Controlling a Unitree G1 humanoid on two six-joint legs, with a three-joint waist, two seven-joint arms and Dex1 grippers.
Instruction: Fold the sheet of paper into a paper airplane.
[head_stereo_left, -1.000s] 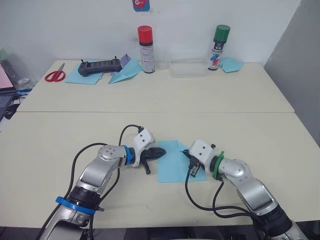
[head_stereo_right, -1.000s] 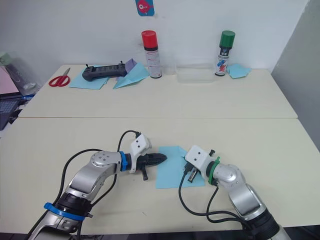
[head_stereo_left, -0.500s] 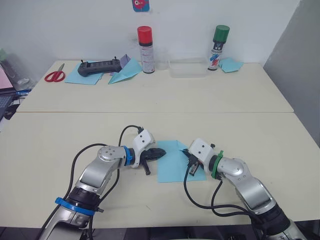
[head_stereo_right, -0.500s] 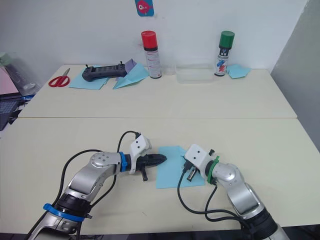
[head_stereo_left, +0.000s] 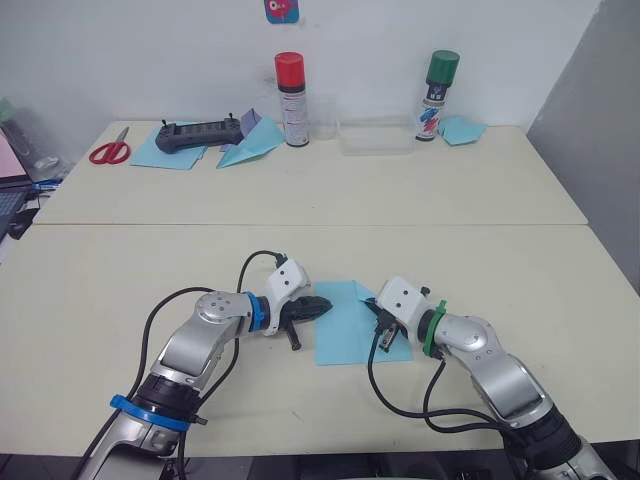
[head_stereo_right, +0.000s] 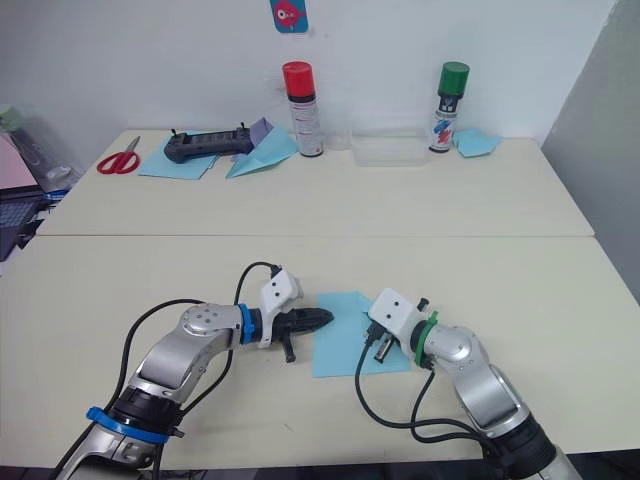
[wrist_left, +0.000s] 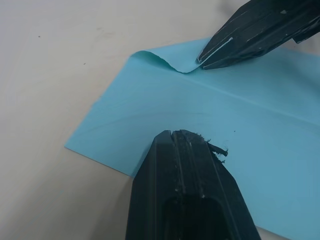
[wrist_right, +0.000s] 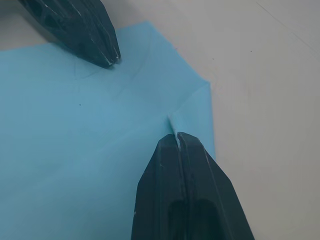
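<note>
The sheet of paper (head_stereo_left: 348, 328) lies flat on the near table between my arms, light blue with a faint crease across it. My left gripper (head_stereo_left: 324, 305) is shut, and its tip (wrist_left: 182, 136) rests on the sheet near its left edge. My right gripper (head_stereo_left: 377, 316) is shut on the sheet's far right corner. In the left wrist view that corner (wrist_left: 165, 59) curls up from the table into the right fingers (wrist_left: 250, 30). In the right wrist view my right gripper (wrist_right: 177, 136) pinches a raised fold, with the left fingers (wrist_right: 82, 27) pressing further along the sheet.
On the far table stand a red-capped spray can (head_stereo_left: 291, 98), a green-capped can (head_stereo_left: 436, 95) and a clear tray (head_stereo_left: 377, 137). Red scissors (head_stereo_left: 110, 150), a black controller (head_stereo_left: 200, 133) on blue paper, a wider blue dart (head_stereo_left: 250, 147) and a small blue lump (head_stereo_left: 462, 129) lie there too.
</note>
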